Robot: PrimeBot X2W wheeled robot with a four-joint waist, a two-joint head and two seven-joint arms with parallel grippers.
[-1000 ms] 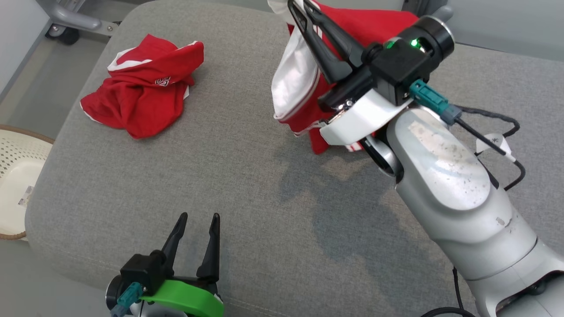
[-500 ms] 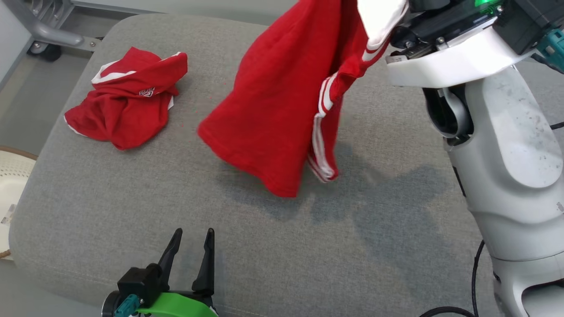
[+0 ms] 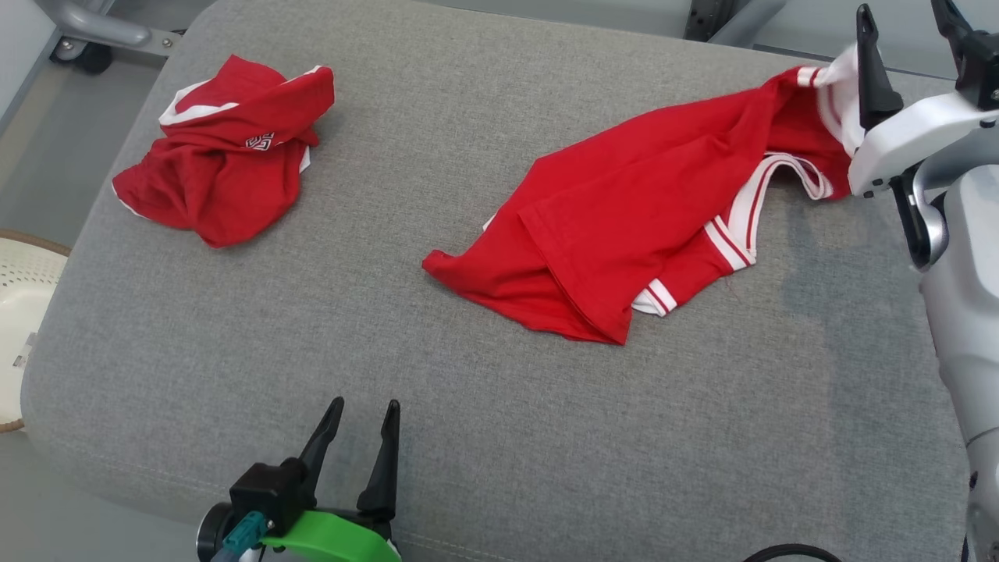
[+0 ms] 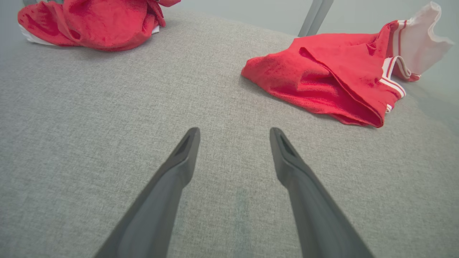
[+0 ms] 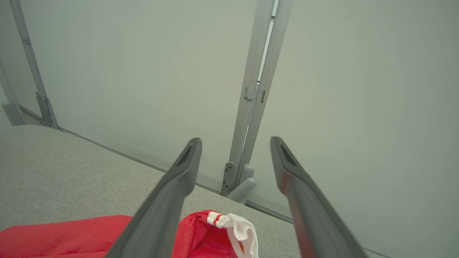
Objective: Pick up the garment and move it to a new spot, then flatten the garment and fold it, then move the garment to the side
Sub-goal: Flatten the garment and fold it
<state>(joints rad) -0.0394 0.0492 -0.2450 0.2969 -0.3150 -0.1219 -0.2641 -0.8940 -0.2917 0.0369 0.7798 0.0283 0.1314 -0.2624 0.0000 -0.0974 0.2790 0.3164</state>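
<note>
Basket (image 3: 30, 275) at the left edge, off the cushion (image 3: 437, 437): white woven wall, brown rim, only a slice in frame. Can't tell what's in it; a small tag shows on the inner wall.

Garment (image 3: 624, 218) is on the right half of the cushion, running from mid-cushion up to the far right corner. Right gripper (image 3: 909, 47) is at that corner end, fingers spread wide with nothing between the tips. The garment's white end sits right beside the inner finger in the head view; can't tell if it touches. In the right wrist view the gripper (image 5: 235, 143) points at the wall, and the garment (image 5: 64, 238) lies below the fingers with the white end low in the gap, well short of the tips.

Left gripper (image 3: 364, 406) is at the near edge, fingers spread and empty, well apart from the garment. In the left wrist view the gripper (image 4: 235, 130) is over bare cushion, with the garment (image 4: 333, 79) ahead and to the right.

Garment look: red, white-striped trim, white end lifted off the cushion. Partly spread but not flat, doubled over itself, with a long fold along the near side and the near corner coming to a point.

Crumpled garment (image 3: 226, 164), also red and white, is bunched at the far left corner, well apart from the first; it shows in the left wrist view (image 4: 96, 21) too.
</note>
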